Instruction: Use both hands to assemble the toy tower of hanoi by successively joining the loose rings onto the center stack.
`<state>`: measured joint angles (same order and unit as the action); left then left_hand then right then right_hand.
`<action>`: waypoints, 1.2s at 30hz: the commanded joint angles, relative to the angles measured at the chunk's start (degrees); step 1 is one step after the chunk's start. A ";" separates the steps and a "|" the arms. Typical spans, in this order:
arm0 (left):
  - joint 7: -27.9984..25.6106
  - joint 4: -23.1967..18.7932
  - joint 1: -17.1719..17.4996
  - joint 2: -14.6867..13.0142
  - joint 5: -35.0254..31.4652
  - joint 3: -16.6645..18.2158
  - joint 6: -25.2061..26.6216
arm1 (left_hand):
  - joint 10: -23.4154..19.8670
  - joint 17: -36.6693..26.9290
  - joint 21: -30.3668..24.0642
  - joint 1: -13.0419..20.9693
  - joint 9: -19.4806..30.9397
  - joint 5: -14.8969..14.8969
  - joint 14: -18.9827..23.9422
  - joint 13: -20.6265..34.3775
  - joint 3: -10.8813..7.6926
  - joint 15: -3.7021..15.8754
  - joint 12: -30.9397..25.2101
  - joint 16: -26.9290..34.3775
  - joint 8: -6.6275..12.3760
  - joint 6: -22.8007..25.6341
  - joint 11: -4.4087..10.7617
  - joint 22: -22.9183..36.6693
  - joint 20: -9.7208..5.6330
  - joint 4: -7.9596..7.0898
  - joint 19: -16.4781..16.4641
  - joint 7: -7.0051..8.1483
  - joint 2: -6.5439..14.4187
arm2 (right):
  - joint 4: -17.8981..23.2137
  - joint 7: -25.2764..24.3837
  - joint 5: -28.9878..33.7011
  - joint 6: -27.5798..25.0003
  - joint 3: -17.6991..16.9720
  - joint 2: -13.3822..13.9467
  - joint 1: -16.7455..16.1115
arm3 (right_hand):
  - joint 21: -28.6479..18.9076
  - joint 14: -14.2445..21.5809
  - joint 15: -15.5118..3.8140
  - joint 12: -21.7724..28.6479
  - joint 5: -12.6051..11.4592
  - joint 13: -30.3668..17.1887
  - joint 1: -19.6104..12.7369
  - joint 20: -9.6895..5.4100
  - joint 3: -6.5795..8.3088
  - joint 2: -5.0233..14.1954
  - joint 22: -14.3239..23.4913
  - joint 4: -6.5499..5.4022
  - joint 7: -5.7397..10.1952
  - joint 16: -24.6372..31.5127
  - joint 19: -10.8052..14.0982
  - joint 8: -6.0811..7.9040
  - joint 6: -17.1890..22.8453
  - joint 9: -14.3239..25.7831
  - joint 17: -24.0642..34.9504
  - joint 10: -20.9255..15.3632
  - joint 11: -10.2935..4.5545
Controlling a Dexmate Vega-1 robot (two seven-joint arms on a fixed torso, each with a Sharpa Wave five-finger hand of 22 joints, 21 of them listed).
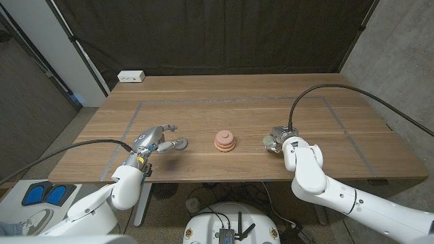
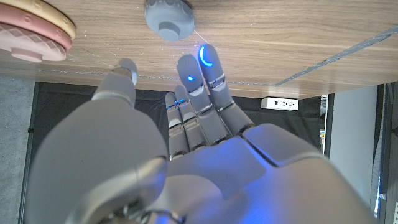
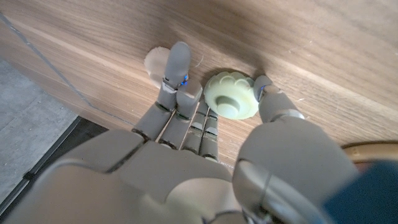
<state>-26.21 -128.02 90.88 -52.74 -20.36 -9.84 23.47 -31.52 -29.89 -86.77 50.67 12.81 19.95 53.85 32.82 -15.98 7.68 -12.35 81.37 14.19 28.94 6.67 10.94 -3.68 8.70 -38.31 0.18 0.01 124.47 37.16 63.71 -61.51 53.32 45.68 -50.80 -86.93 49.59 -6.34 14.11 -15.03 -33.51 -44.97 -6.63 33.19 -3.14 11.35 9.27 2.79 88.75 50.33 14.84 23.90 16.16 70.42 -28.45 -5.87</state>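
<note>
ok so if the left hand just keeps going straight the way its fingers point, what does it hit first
Most likely the grey ring, lying just beyond the left hand's fingertips. Depth is unclear, so the gap is hard to judge.

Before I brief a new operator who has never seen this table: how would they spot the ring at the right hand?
On the wooden table, look right of the pink and tan center stack to the right hand. The pale green ring lies between its fingers, scalloped at the rim; the gray ring is by the left hand.
</note>
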 commanded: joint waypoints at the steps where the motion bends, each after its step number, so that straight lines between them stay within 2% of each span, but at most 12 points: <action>1: -0.54 -0.37 0.74 -0.14 0.34 0.72 0.37 | -0.32 -0.29 0.12 -0.42 0.16 0.51 0.42 0.19 -0.53 4.89 -0.24 -0.03 -0.16 0.51 0.14 0.02 -8.06 0.21 -0.68 -0.18 -0.03 | -2.03 -7.87 -3.62 3.17 -2.57 -1.29 -3.02 | -0.50 1.68 -5.95 0.71 0.08 -0.23 -0.88 -5.76 0.18 0.85 0.31 0.31 0.30 0.71 1.05 0.76 2.00 0.18 0.14 -3.28 -1.83; 3: -0.55 -0.49 1.04 -0.18 0.40 0.96 0.52 | -0.40 -0.12 0.14 -0.46 0.17 0.52 0.26 0.23 -0.59 4.90 -0.23 -0.22 -0.16 0.60 0.19 0.01 -8.05 0.22 -0.69 -0.17 0.00 | -2.50 -9.79 -4.73 3.95 -2.97 -1.46 -3.43 | -0.73 2.45 -5.97 0.96 0.11 -0.39 -1.24 -5.77 0.20 0.99 0.42 0.37 0.42 0.90 1.50 1.03 2.75 0.18 0.17 -4.15 -1.91; 16: -0.31 -1.02 1.64 -0.47 0.28 1.51 0.82 | -0.60 -0.04 0.27 -0.88 0.24 0.50 0.15 0.26 -0.89 4.91 -0.02 -0.46 -0.26 0.95 0.04 -0.02 -8.03 0.19 -0.75 -0.19 0.18 | -1.64 -13.70 -7.17 4.50 -3.11 -0.76 -3.74 | -2.26 7.58 -6.05 1.93 0.00 -1.17 -3.31 -5.86 0.24 1.59 1.86 0.61 0.71 1.51 5.03 2.64 7.32 0.07 0.36 -8.69 -2.41; 23: -0.48 -1.19 1.88 -0.36 0.12 1.77 0.54 | -0.71 -0.20 0.32 -1.02 0.26 0.49 0.34 0.29 -1.01 4.91 0.04 -0.35 -0.29 1.14 -0.01 -0.02 -8.03 0.21 -0.81 -0.21 0.21 | -0.20 -14.66 -7.25 4.00 -3.02 0.16 -3.95 | -2.28 9.54 -6.06 2.14 -0.26 -1.38 -4.21 -5.89 0.39 1.93 2.24 0.65 0.83 1.58 6.01 3.01 8.37 0.02 0.42 -10.23 -2.85; 36: -0.58 -1.29 2.07 0.27 0.07 1.73 0.19 | -1.06 -0.14 0.40 -1.20 0.30 0.47 0.30 0.32 -1.22 4.91 0.05 -0.49 -0.42 1.20 0.02 -0.04 -8.04 0.27 -0.88 -0.16 0.25 | 2.51 -16.57 -7.05 4.07 -3.91 1.56 -4.64 | -2.19 11.65 -6.07 2.03 -0.87 -1.38 -5.60 -5.91 0.79 2.52 2.74 0.71 1.13 1.50 7.00 3.68 10.18 -0.02 0.45 -11.83 -2.70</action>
<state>-26.67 -129.19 92.73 -52.93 -20.17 -8.18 24.02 -32.05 -29.89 -86.33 49.92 12.92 19.95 53.84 32.84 -16.85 7.67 -12.35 80.91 13.96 29.55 6.73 10.94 -3.78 9.09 -38.84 0.18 0.31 124.97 22.45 56.54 -57.46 50.11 46.21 -54.93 -89.01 60.36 -10.16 15.93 -15.29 -34.68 -48.00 -8.50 33.57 -3.44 13.96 9.99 0.60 90.06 56.66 18.08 29.92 15.97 70.70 -33.82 -2.97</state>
